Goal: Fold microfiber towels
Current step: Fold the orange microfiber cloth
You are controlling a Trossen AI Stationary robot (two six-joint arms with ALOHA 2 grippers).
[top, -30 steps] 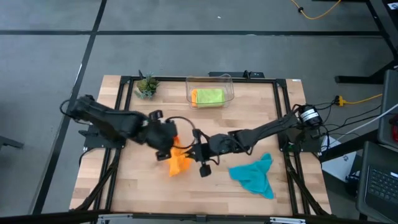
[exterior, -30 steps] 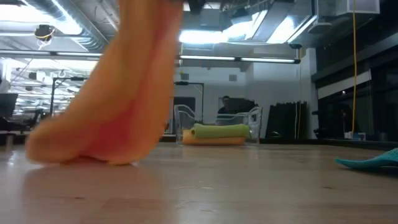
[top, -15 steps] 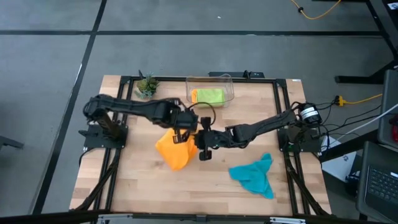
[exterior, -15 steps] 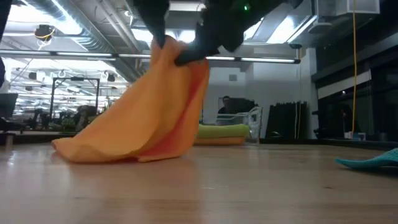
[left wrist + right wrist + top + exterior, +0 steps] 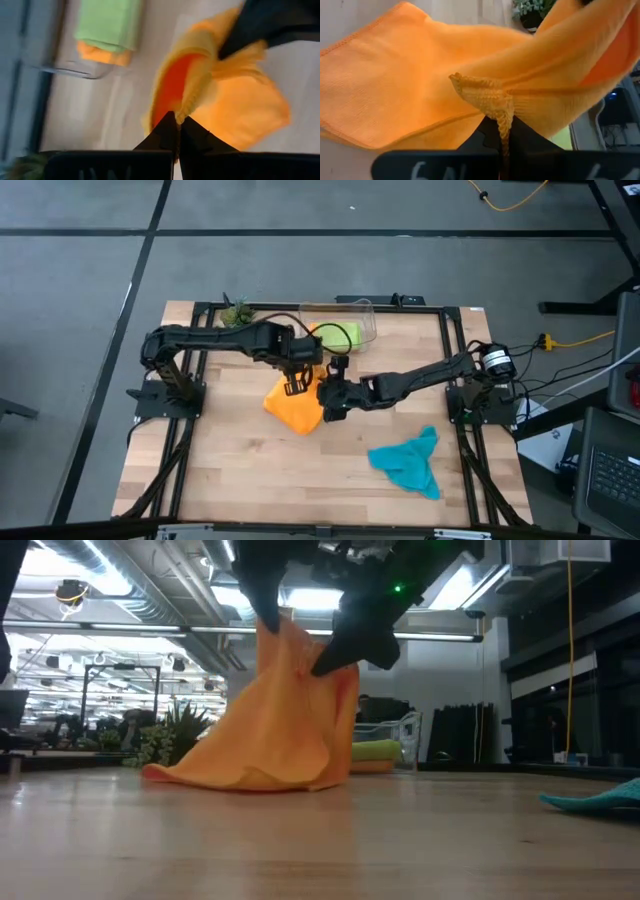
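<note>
Left of centre frame, I am pinching my left gripper (image 5: 297, 372) closed on the orange towel (image 5: 293, 406), lowering it onto the surface (image 5: 240, 480). Right beside it, my right gripper (image 5: 327, 392) is clamping another edge. The teal towel (image 5: 408, 463) is lying lower right.

Left end effector (image 5: 176, 131) pinched on orange towel (image 5: 240, 107); beyond, green towel (image 5: 107, 22) atop another orange towel (image 5: 102, 53).
</note>
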